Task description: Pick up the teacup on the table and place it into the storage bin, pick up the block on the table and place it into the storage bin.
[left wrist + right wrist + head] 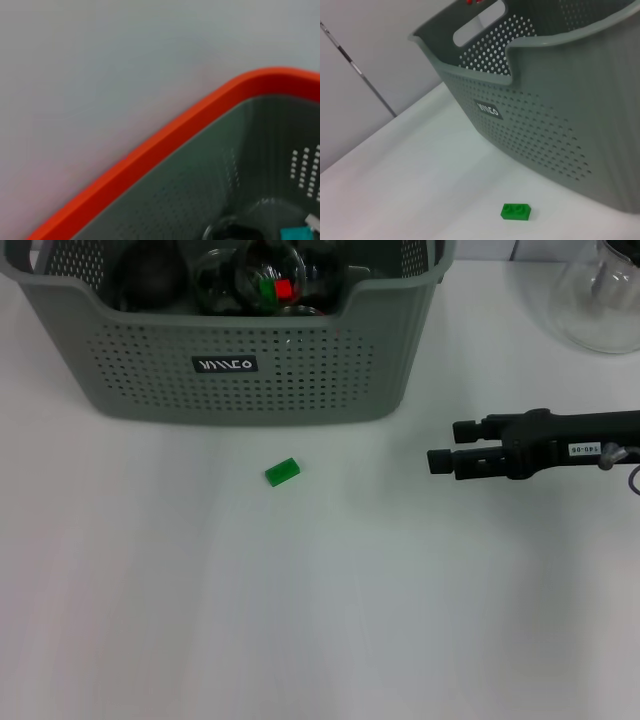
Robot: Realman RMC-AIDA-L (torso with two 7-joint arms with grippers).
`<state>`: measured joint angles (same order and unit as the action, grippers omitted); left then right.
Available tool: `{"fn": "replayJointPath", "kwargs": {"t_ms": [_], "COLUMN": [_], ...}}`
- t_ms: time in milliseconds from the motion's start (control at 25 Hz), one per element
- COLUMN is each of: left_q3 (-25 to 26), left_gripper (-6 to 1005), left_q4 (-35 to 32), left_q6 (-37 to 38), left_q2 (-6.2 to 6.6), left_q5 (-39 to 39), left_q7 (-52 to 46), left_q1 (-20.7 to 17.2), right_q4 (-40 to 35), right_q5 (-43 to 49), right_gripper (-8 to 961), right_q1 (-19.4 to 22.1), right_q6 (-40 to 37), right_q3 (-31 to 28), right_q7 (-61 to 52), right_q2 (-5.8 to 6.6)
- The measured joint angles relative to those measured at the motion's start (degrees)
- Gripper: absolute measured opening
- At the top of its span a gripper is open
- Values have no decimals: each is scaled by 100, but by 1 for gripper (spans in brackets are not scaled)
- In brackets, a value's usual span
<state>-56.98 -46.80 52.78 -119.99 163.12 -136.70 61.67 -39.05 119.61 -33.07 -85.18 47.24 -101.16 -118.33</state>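
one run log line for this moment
right tool: open, right of green block | green block: on table, before storage bin | left tool: unseen

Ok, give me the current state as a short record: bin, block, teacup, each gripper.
storage bin: grey-green perforated storage bin at the far side of the table, label facing the robot
bin contents: glassware with red and green pieces inside
block: green block lying on the table in front of the bin, apart from it
teacup: none seen on the table
right gripper: right gripper open, level with the block, well off to its right, holding nothing
left gripper: not in view
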Motion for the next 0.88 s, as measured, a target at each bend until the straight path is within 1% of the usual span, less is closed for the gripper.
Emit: {"fn": "replayJointPath", "kwargs": {"t_ms": [120,240,320,360,440,480,520,560,640,680,720,760,840,880], "left_q3": [-133,-212,-205,-187,-167,-164,-162,-162,-161,-165,-165,-138,-27,81], "left_gripper": [478,563,620,648,705,733,760,788,843,843,842,842,841,841], "left_q4": [-19,-76,-254,-446,-1058,-1667,-2183,-2183,-2859,-3386,-3386,-4028,-4428,-4666], "left_q6": [37,81,154,206,397,640,920,920,1404,1837,1837,2474,3032,3439], "left_q2": [-16,-20,-41,-66,-144,-198,-223,-223,-233,-225,-225,-198,-185,-182], "left_q5": [41,45,30,9,-84,-310,-607,-607,-1199,-1764,-1764,-2682,-3396,-3873], "left_q7": [-21,-41,-41,-36,-8,22,60,60,157,292,292,532,759,952], "left_q1": [-37,-69,-122,-182,-398,-617,-816,-816,-1102,-1352,-1352,-1730,-1977,-2134], "right_q4": [-1,-8,-12,-15,-15,-15,-15,-15,-15,-15,-16,-15,-16,-15], "right_q5": [2,1,1,2,2,2,2,2,0,1,1,1,1,1], "right_gripper": [856,856,857,857,857,857,857,857,857,856,856,856,856,856], "right_q1": [-9,-13,-18,-21,-23,-24,-24,-24,-24,-24,-24,-24,-24,-26], "right_q6": [1,1,0,2,2,3,2,2,-1,2,3,2,2,2], "right_q3": [0,13,11,10,9,3,-3,-3,-11,-13,-15,-18,-20,-21], "right_q7": [0,0,0,1,11,35,48,48,69,75,83,91,104,106], "right_q2": [9,11,12,12,12,14,17,17,22,25,26,29,30,30]}}
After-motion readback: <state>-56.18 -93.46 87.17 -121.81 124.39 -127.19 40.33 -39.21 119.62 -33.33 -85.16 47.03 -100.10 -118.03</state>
